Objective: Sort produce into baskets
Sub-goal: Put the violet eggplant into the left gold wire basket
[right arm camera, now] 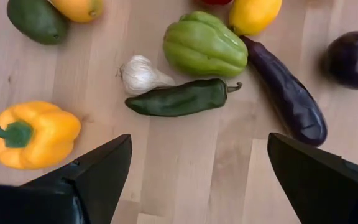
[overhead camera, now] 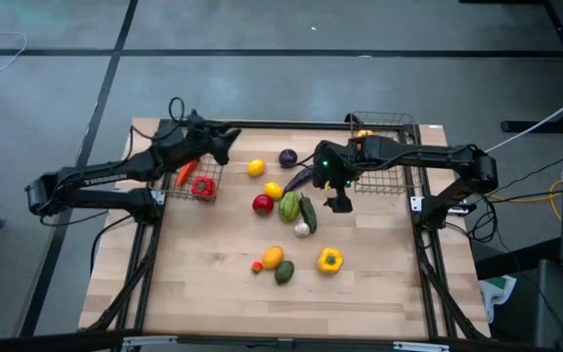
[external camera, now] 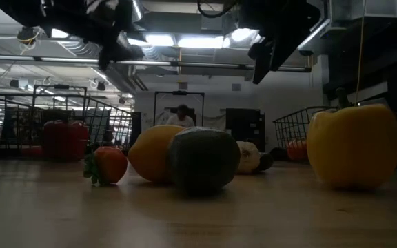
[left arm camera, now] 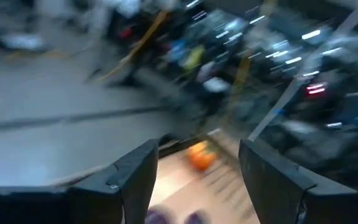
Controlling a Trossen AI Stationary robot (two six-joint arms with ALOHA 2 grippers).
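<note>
Wooden table [overhead camera: 203, 284]: scattered produce [overhead camera: 289, 206], two baskets [overhead camera: 384, 156].

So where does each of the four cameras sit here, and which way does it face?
High: overhead, straight down on table, both arms.
Low: table height, level across, past yellow pepper; arms overhead.
Left wrist: tilted toward the room; open left tool.
Right wrist: pointing down at produce; open right tool.
Shared: yellow pepper, garlic in high, low, right wrist.

Scattered toy produce [overhead camera: 288, 206] mid-table between two dark wire baskets [overhead camera: 384, 154], some already inside.
</note>
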